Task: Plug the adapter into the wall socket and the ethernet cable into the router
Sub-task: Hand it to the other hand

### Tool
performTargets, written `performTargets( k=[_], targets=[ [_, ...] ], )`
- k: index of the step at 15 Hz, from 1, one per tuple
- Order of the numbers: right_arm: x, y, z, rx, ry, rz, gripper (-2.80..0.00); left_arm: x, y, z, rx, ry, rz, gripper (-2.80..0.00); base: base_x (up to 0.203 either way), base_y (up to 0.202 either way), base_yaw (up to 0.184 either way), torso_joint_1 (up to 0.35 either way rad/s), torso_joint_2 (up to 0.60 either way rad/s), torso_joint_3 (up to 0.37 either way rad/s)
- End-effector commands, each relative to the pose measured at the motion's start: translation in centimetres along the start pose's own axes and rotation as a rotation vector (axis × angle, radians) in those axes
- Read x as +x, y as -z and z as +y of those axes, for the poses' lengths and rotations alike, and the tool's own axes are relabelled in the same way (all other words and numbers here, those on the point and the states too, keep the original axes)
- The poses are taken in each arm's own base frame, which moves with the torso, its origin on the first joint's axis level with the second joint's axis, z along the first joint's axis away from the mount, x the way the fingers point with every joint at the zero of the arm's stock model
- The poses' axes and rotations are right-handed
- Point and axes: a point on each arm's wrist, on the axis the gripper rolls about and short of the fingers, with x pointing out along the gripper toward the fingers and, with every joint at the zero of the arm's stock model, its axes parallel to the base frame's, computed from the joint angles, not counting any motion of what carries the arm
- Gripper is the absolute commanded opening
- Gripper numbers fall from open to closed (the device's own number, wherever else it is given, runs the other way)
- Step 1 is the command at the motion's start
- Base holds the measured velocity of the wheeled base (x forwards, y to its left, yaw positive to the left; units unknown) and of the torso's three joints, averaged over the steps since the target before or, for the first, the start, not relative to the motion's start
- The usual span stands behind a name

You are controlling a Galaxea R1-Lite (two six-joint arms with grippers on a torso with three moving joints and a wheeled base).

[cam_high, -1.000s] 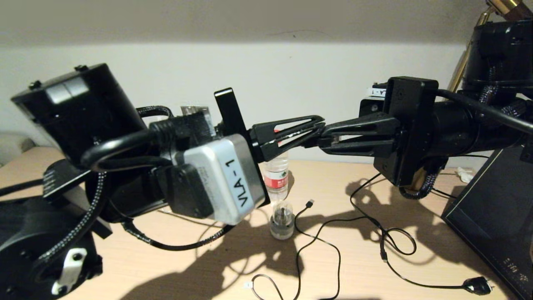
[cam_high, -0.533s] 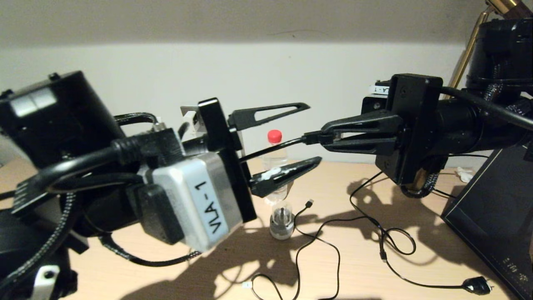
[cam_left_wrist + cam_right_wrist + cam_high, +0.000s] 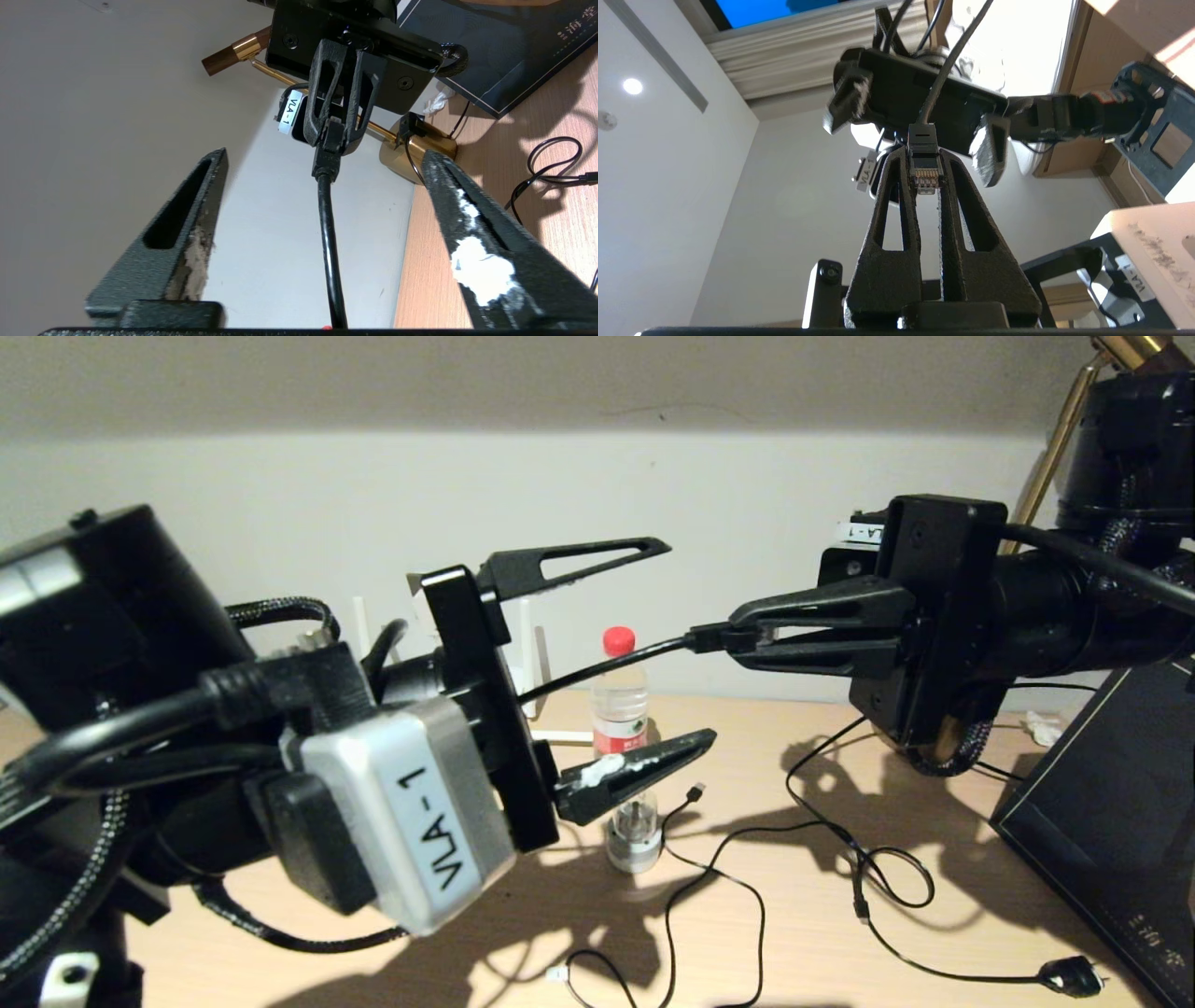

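The ethernet cable hangs in the air above the table. Its clear plug tip is pinched between the fingers of my right gripper, which is shut on it. My left gripper faces the right one and is open wide, one finger above the cable and one below, touching nothing. The cable runs back between those fingers. Behind the left arm, thin white antennas of the router show; its body is hidden. The adapter and the wall socket are out of view.
On the wooden table stand a red-capped water bottle and a round white-and-clear gadget. A thin USB-tipped cable and a cord with a round mains plug lie loose. A dark box stands at the right, near a brass lamp base.
My left gripper has opened, let go of the cable end and drawn back to the left. The right gripper keeps the plug and has shifted slightly right.
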Motion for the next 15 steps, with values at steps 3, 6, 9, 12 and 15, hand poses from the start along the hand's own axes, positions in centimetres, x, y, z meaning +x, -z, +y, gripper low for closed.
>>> performTargets(
  k=[3,6,9,12,15],
  targets=[
    [-0.04,0.21,0.00,0.007,-0.001,0.012,-2.80,0.81,0.53,-0.07,0.003,-0.001,-0.003,0.00,0.000,0.000,0.000,0.000,0.00,0.000],
    [0.00,0.17,-0.09,0.010,0.001,0.013,-2.80,1.34,0.83,0.01,0.005,-0.003,-0.005,0.00,0.000,0.000,0.000,0.000,0.00,0.000],
    [-0.02,0.21,-0.17,0.012,0.001,0.013,-2.80,1.40,0.96,-0.06,0.003,-0.002,-0.004,0.00,0.000,0.000,0.000,0.000,0.00,0.000],
    [-0.10,0.38,-0.05,0.008,-0.001,0.012,-2.80,1.34,1.03,-0.07,-0.002,-0.001,-0.002,-2.80,0.000,0.000,0.000,0.000,0.00,0.000],
    [-0.19,0.59,-0.01,0.006,-0.001,0.014,-2.80,1.34,1.00,-0.01,-0.001,-0.004,-0.002,-2.80,0.000,0.000,0.000,0.000,0.00,0.000]
  ],
)
